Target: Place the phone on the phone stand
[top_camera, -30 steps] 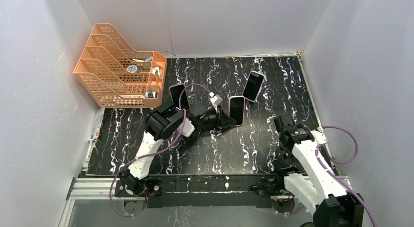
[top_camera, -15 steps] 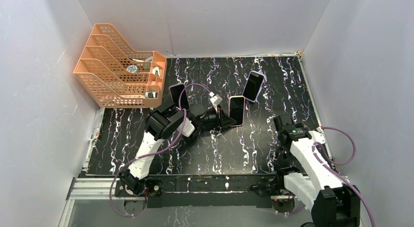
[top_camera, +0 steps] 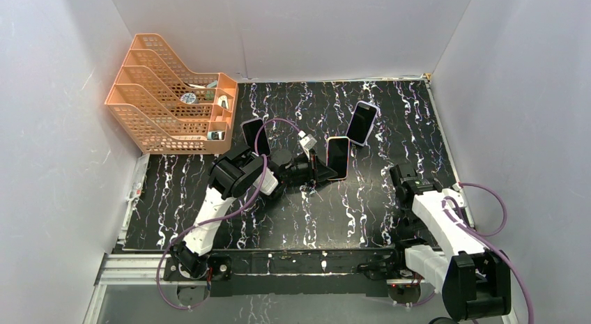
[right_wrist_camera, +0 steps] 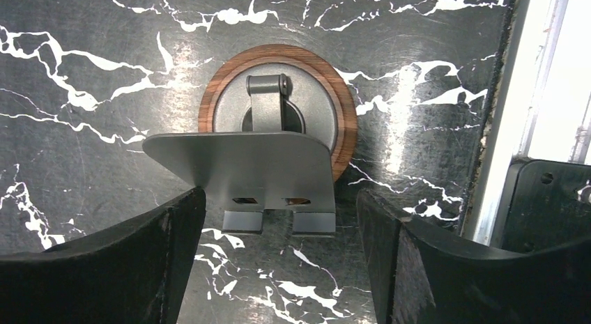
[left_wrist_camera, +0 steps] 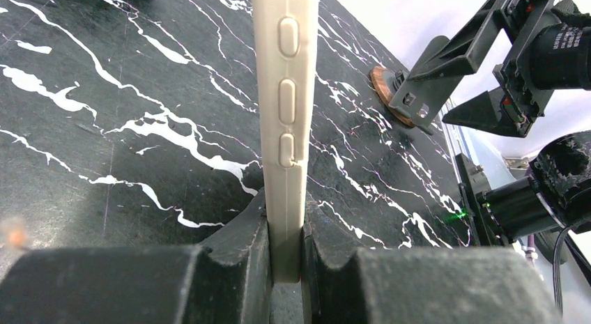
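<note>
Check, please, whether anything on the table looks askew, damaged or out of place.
Nothing stands out. The cream-cased phone stands on edge only because the left gripper clamps it, and the phone stand sits upright and bare inside the open right gripper. No spill or damage shows.

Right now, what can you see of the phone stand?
The phone stand has a round base with a wood-look rim, a grey metal disc, a hinged arm and a tilted grey plate with two slots and two bottom lips. It sits empty on the black marbled table, between the right tool's open fingers, untouched.
</note>
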